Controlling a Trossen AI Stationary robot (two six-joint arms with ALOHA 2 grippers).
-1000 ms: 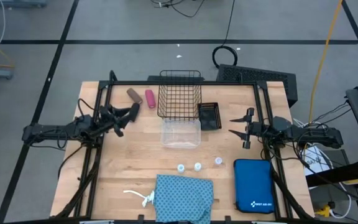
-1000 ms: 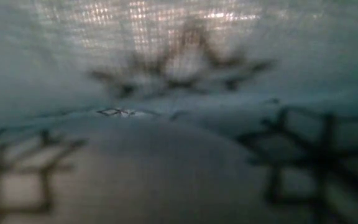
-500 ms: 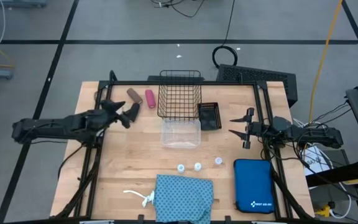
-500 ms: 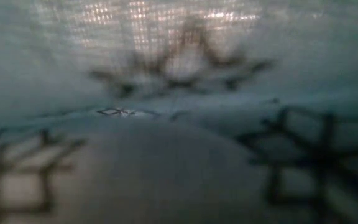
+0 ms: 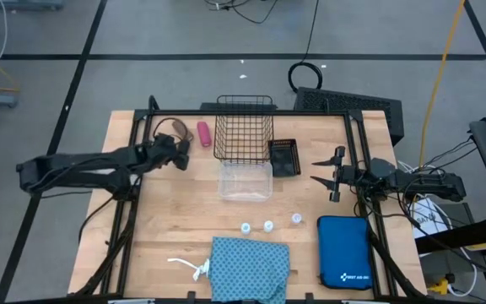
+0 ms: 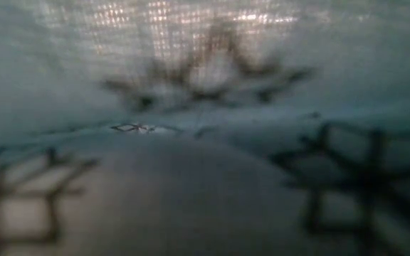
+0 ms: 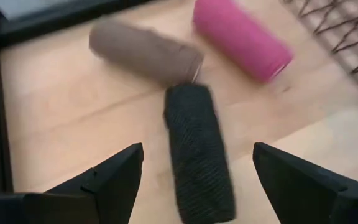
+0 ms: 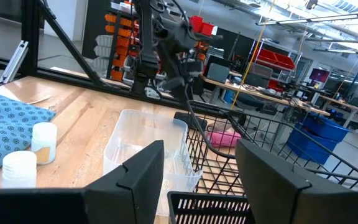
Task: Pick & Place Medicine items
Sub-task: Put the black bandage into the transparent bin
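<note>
A brown roll (image 7: 145, 53) and a pink roll (image 7: 241, 37) lie side by side on the wooden table at the far left, beside a wire basket (image 5: 244, 127). A black ribbed roll (image 7: 197, 149) lies on the table just in front of them. My left gripper (image 7: 197, 180) is open and tipped down over it, one finger on each side, touching nothing. Three white-capped vials (image 5: 268, 225) stand near the front, and the teal cloth (image 5: 250, 268) with its white string lies at the near edge. My right gripper (image 8: 201, 180) waits open and level at the right.
A clear plastic container (image 5: 245, 179) sits mid-table with a small black tray (image 5: 284, 156) beside it. A blue zip case (image 5: 344, 252) lies at the near right. The teal cloth (image 6: 205, 142) fills the low view. Black frame rails (image 5: 133, 127) run along both table sides.
My left gripper has gone toward the table's far edge and right, coming over the black ribbed roll, and has tipped from near level to slanting downward. The right arm and all objects have stayed where they were.
</note>
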